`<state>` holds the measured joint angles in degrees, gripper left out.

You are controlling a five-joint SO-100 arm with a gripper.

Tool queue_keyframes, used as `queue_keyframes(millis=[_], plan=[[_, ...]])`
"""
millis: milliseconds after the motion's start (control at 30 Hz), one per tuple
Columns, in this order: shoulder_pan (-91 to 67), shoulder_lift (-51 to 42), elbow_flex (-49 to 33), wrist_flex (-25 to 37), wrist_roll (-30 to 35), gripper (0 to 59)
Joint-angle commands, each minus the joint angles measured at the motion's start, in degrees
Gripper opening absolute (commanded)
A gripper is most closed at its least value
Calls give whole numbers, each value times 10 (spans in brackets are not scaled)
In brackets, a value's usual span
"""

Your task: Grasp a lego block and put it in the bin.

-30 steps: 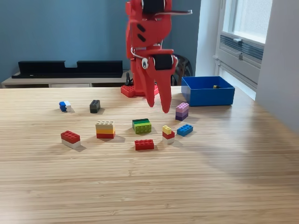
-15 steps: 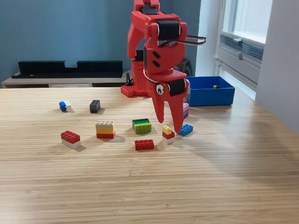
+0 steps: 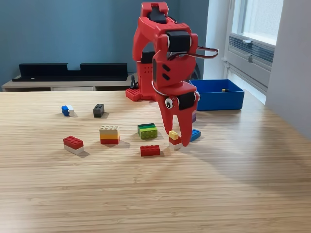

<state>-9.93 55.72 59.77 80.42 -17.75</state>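
Several lego blocks lie scattered on the wooden table (image 3: pixel 228 184). My red gripper (image 3: pixel 176 139) has come down over a small yellow, red and white block (image 3: pixel 173 136); it is open, with one finger on each side of the block. I cannot tell whether the fingers touch it. A blue block (image 3: pixel 195 134) peeks out just to the exterior view's right of the gripper. The blue bin (image 3: pixel 216 95) stands behind, at the right, with a small yellow piece (image 3: pixel 224 90) inside.
Other blocks: a flat red one (image 3: pixel 150 150), a green stack (image 3: pixel 147 131), a beige-yellow-red stack (image 3: pixel 109 134), a red-on-white one (image 3: pixel 73 144), a black one (image 3: pixel 98 110) and a blue-white one (image 3: pixel 67 110). A purple stack (image 3: pixel 194 117) is mostly hidden behind the gripper.
The arm has swung forward and down. The gripper dropped from higher up to table level around the yellow, red and white block.
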Motion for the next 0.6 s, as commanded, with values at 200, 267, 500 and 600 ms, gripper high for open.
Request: queue_keyframes(millis=[200,267,500,600], plan=[[-1,-10,-50,-25,10,220],[-1,-11,-47,-33,12,218],[-2,-11,-36,-49,21,146],[-2,-11,-35,-49,26,78]])
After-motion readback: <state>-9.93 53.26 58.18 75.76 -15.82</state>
